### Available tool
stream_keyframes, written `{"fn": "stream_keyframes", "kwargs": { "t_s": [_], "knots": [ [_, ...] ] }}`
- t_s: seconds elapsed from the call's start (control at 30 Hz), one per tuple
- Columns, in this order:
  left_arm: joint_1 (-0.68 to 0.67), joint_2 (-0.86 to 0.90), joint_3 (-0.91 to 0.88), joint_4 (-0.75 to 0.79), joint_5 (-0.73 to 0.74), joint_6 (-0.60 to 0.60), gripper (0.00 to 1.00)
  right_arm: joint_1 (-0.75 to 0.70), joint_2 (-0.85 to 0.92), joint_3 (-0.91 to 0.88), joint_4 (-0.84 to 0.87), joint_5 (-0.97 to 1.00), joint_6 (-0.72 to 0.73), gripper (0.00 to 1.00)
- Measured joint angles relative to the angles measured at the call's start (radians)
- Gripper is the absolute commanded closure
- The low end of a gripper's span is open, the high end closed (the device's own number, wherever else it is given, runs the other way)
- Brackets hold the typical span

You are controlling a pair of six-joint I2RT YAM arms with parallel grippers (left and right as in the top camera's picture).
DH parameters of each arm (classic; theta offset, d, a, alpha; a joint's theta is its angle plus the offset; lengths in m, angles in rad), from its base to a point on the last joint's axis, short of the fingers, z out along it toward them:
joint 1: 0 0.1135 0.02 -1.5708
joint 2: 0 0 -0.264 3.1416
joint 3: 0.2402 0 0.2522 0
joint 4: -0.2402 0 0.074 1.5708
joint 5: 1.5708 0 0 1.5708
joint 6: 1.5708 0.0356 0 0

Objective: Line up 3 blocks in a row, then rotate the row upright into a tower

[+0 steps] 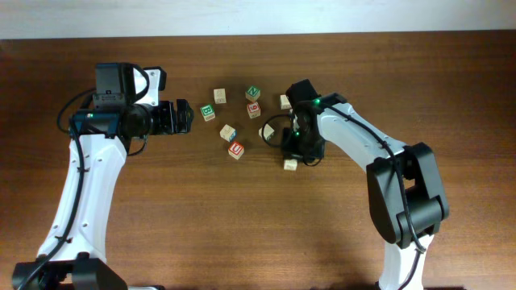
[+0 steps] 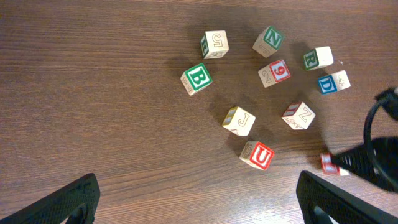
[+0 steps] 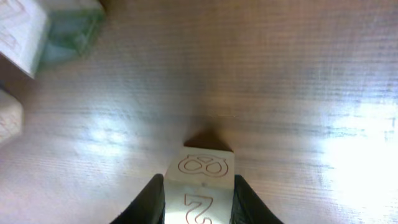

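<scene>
My right gripper (image 3: 199, 198) is shut on a pale block (image 3: 200, 180) with an "8" and a "2" cut into its top; both fingers press flat on its sides. Overhead, this block (image 1: 290, 164) lies right of centre under the right gripper (image 1: 294, 155). In the left wrist view it shows a red face (image 2: 329, 163). The red "U" block (image 1: 235, 150) (image 2: 257, 155) rests to its left, with a pale "J" block (image 2: 239, 120) and a pale "Z" block (image 2: 298, 116) behind. My left gripper (image 1: 184, 117) (image 2: 199, 196) hangs open and empty, left of the cluster.
Other cubes stand behind: green "B" (image 2: 196, 79), "S" (image 2: 214, 44), green "N" (image 2: 268, 40), red "6" (image 2: 275, 73), green "R" (image 2: 318, 58) and blue "D" (image 2: 333, 81). Two blurred cubes (image 3: 25, 37) sit at the right wrist view's upper left.
</scene>
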Motion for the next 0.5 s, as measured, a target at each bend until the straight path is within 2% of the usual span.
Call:
{"fn": "stream_keyframes", "kwargs": {
  "t_s": [0.23,0.3,0.5],
  "knots": [
    [0.0,0.0,0.0,0.0,0.0,0.0,0.01,0.108,0.002,-0.002,-0.126,0.001,-0.054,0.72],
    [0.0,0.0,0.0,0.0,0.0,0.0,0.01,0.141,0.002,-0.002,-0.137,0.008,-0.057,0.62],
    [0.0,0.0,0.0,0.001,0.0,0.0,0.01,0.144,0.002,-0.001,-0.134,0.02,-0.061,0.6]
  ]
}}
